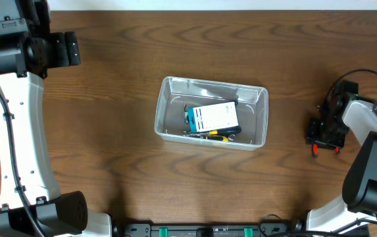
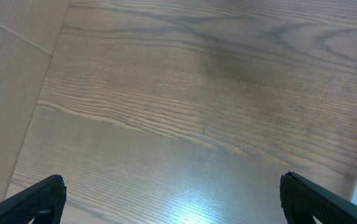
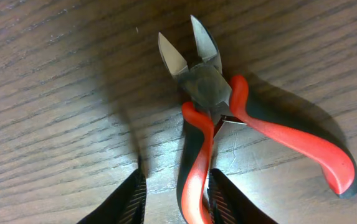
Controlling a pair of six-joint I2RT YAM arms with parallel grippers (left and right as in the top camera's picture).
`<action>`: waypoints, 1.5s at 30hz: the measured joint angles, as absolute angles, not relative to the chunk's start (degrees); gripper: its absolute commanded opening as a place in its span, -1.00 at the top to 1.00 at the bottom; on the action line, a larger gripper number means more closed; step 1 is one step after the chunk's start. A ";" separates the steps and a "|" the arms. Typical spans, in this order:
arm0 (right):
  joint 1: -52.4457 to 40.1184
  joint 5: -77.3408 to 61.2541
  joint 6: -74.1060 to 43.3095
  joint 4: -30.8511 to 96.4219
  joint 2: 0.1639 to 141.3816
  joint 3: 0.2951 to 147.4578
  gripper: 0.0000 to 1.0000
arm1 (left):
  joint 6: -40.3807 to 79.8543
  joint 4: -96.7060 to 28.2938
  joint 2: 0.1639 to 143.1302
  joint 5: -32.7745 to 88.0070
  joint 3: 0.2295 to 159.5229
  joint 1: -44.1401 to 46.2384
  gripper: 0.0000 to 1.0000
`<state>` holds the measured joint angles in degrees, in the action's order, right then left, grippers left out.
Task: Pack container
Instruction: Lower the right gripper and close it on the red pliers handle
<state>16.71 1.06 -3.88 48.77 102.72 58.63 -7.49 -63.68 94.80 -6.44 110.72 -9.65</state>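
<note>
- The right claw (image 3: 177, 179) is low over the worktop (image 1: 109, 99), close to the right edge. It is released. Its two fingers sit on either side of one red handle of the cutters (image 3: 206, 87), with a gap on one side.
- I think the step is picking up the cutters. To do it well, the claw should squeeze that handle tight and lift straight up. The other handle sticks out to the side, so the cutters may swing or tip.
- The container (image 1: 214, 81) sits in the middle of the worktop, well apart from the cutters. The claw has to carry them over its rim and let go inside.
- Inside the container lie a blue-and-white box (image 1: 214, 117) and a yellow-handled tool (image 1: 216, 137) by the near wall. Other tools may hide under the box.
- The left claw (image 2: 172, 186) is up by the far left corner, released and holding nothing.
- Count: one container, one box, one pair of cutters, two claws.
</note>
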 measured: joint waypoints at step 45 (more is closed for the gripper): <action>16.95 2.55 -2.24 46.48 102.65 58.65 0.97 | -7.49 -63.68 94.80 -6.42 110.72 -9.65 -0.96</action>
<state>16.95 2.55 -2.24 46.48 102.65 58.65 -7.49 -63.68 94.80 -6.42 110.72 -9.65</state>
